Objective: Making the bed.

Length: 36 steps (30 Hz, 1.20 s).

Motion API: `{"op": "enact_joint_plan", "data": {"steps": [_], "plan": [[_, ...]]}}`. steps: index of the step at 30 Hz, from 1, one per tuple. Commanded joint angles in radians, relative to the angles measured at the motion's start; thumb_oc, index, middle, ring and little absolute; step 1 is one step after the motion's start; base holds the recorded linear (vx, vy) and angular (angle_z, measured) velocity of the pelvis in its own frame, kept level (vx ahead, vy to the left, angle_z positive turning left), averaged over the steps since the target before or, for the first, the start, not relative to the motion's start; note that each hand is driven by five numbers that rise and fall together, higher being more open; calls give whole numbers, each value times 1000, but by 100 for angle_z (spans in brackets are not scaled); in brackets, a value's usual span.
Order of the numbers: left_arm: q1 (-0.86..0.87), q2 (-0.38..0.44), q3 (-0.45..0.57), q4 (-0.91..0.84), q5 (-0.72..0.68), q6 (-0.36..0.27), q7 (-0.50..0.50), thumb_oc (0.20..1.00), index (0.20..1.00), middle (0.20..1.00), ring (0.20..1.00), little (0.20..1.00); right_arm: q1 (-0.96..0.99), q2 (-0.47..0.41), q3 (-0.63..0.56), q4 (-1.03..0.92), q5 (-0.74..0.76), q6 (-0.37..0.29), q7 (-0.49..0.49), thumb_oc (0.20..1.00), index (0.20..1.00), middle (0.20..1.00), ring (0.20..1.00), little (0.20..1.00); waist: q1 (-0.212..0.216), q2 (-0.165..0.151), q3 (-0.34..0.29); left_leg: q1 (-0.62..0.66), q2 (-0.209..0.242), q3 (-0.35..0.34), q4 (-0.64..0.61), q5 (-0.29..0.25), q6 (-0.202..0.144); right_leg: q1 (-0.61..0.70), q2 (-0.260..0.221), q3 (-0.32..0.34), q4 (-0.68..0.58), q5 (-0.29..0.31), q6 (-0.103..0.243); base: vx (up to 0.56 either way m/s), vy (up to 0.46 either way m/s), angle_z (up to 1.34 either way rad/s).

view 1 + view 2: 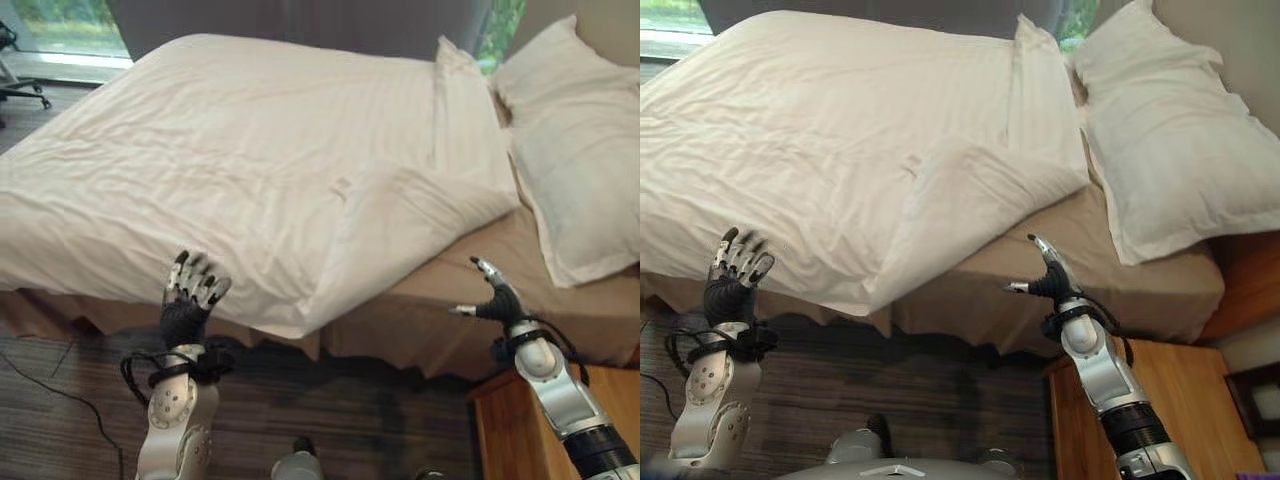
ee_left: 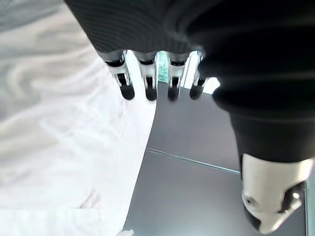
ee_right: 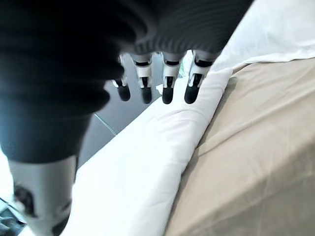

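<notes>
Silver-grey arms end in each robot hand (image 1: 190, 290) (dark ribbed covers, silver fingers (image 2: 147, 83) with dark tips).

The left hand (image 2: 162, 73) reaches out from under its dark ribbed cover, its silver, dark-tipped fingers (image 2: 126, 88) in a row, straight and holding nothing. The thumb (image 2: 270, 196) stands apart from them. Past the fingers lies the white duvet (image 2: 64, 147), rumpled in soft folds, its edge running beside a dark grey surface (image 2: 197, 191), perhaps a curtain or wall.
</notes>
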Motion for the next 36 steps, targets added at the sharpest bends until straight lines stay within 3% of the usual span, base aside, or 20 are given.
{"op": "enact_joint_plan", "data": {"steps": [1,2,4,5,6,8,10,11,12,13,15,16,19,20,23,26,30,33,34,36], "plan": [[-4,66,13,-76,47,-34,-38,1000,1000,1000,1000,1000,-147,-24,-18,19,-8,-14,-51,1000,1000,1000,1000,1000,23,-37,44,10,24,-32,-70,102,-21,83,14,-18,23,113,19,141,46,34],[-5,66,14,-76,47,-34,-38,1000,1000,1000,1000,1000,-149,-24,-18,20,-8,-15,-51,1000,1000,1000,1000,1000,23,-38,44,9,23,-32,-70,102,-21,81,13,-17,25,111,19,183,-1,8],[-13,75,-31,-51,38,-30,-49,1000,1000,1000,1000,1000,-212,-39,4,44,4,-7,-68,1000,1000,1000,1000,1000,14,-47,67,17,33,-52,-70,88,-43,37,13,-48,-119,51,-17,367,-125,-12],[-4,77,-57,-36,41,-24,-64,1000,1000,1000,1000,1000,-239,-43,11,51,13,-8,-77,1000,1000,1000,1000,1000,9,-65,70,22,39,-65,-70,78,-67,19,24,-60,-280,19,-37,372,-171,-11],[-4,77,-57,-35,41,-24,-64,1000,1000,1000,1000,1000,-240,-43,12,53,13,-8,-78,1000,1000,1000,1000,1000,5,-62,69,22,44,-69,-70,77,-70,30,30,-67,-297,24,-39,337,-180,2],[20,74,-80,-13,53,-22,-84,1000,1000,1000,1000,1000,-277,-64,32,78,21,-16,-88,1000,1000,1000,1000,1000,-18,-79,70,43,49,-96,-70,58,-91,19,77,-34,-480,57,-45,346,-153,35],[31,83,-94,9,76,-19,-96,1000,1000,1000,1000,1000,-340,-81,49,100,22,-17,-98,1000,1000,1000,1000,1000,-10,-87,70,65,58,-104,-70,48,-111,-19,65,-66,-538,113,-30,309,-149,57],[29,82,-92,10,77,-19,-96,1000,1000,1000,1000,1000,-346,-81,52,106,22,-19,-99,1000,1000,1000,1000,1000,-12,-85,70,64,60,-105,-70,47,-112,-18,67,-68,-540,114,-29,322,-178,65],[43,79,-102,33,101,-25,-105,1000,1000,1000,1000,1000,-416,-86,77,137,14,-18,-119,1000,1000,1000,1000,1000,-3,-86,71,99,71,-95,-70,28,-127,-37,34,-133,-536,152,-18,289,-161,67],[44,74,-105,43,107,-30,-106,1000,1000,1000,1000,1000,-433,-88,84,141,7,-12,-123,1000,1000,1000,1000,1000,1,-96,64,117,67,-90,-70,16,-130,-23,29,-154,-538,155,-24,391,-222,47],[43,65,-118,54,114,-29,-105,1000,1000,1000,1000,1000,-448,-90,96,149,21,-16,-125,1000,1000,1000,1000,1000,-2,-104,56,138,55,-85,-69,7,-128,-13,31,-150,-546,169,-31,281,-166,4],[25,37,-147,64,109,-33,-102,1000,1000,1000,1000,1000,-498,-112,126,151,42,-16,-121,1000,1000,1000,1000,1000,3,-97,54,110,47,-110,153,-52,-135,59,41,-175,-551,149,-60,303,-196,-13],[-10,32,-168,64,99,-42,-95,1000,1000,1000,1000,1000,-527,-135,137,144,55,-21,-121,1000,1000,1000,1000,1000,6,-101,79,1,71,-137,323,-18,-161,109,47,-201,-556,118,-96,151,-146,4],[-38,33,-191,89,98,-40,-80,1000,1000,1000,1000,1000,-552,-159,134,164,64,-19,-138,1000,1000,1000,1000,1000,16,-106,92,-65,100,-115,345,38,-167,144,51,-228,-556,85,-111,142,-133,22],[-56,21,-222,111,128,-35,-62,1000,1000,1000,1000,1000,-584,-151,149,222,78,-24,-158,1000,1000,1000,1000,1000,21,-101,84,-83,94,-86,217,46,-154,150,72,-238,-556,68,-100,135,-12,41],[-41,22,-233,129,171,-30,-53,1000,1000,1000,1000,1000,-633,-140,173,251,72,-18,-157,1000,1000,1000,1000,1000,38,-85,64,-80,76,-96,40,102,-134,159,101,-210,-556,59,-81,254,74,-3],[-28,6,-277,162,228,-27,-26,1000,1000,1000,1000,1000,-722,-47,227,465,98,-19,-182,1000,1000,1000,1000,1000,60,-108,35,2,53,-76,-48,100,-112,189,107,-193,-556,51,-73,207,59,-1],[-33,8,-292,174,251,-28,-21,1000,1000,1000,1000,1000,-747,-34,236,512,114,-26,-187,1000,1000,1000,1000,1000,66,-121,36,7,49,-70,-55,100,-107,193,104,-192,-544,57,-70,65,20,8],[-37,26,-314,192,279,-29,-10,1000,1000,1000,1000,1000,-799,-24,271,585,100,-19,-187,1000,1000,1000,1000,1000,82,-138,41,14,40,-69,-69,88,-94,155,88,-189,-452,54,-59,67,55,4],[-46,40,-336,209,304,-33,5,1000,1000,1000,1000,1000,-840,22,281,663,95,-15,-194,1000,1000,1000,1000,1000,94,-131,62,19,37,-72,-70,76,-82,94,59,-184,-331,70,-28,60,50,5]]}}
